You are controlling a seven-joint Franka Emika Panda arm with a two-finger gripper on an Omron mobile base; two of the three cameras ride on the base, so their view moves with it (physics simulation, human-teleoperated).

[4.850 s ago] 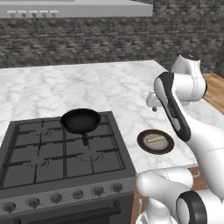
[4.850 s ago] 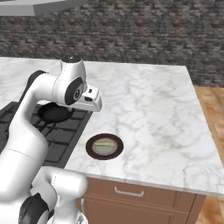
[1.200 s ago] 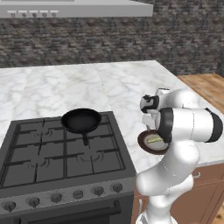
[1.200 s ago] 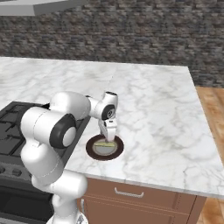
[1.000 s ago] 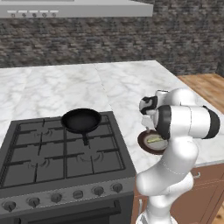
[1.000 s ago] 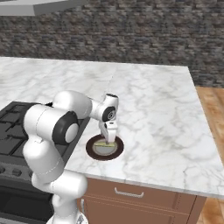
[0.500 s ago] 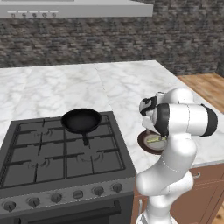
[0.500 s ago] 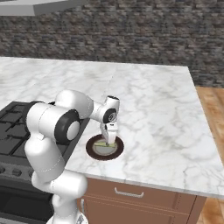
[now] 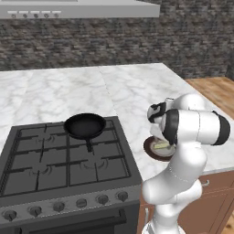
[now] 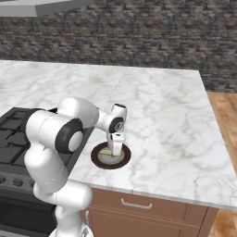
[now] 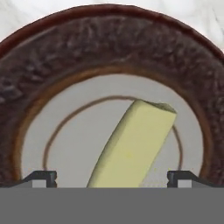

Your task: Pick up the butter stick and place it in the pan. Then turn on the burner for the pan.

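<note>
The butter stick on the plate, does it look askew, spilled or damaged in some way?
Nothing stands out. The butter stick lies whole on the grey centre of the brown-rimmed plate, slanted in the hand view. The end effector is open and straddles it. The pan sits level on the stove.

Butter stick (image 11: 131, 144) pale yellow, flat on plate; black pan (image 9: 85, 125) on burner (image 9: 87, 129).

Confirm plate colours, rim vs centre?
The plate has a dark brown rim and a grey centre with a thin brown ring. Hand view shows it best.
</note>
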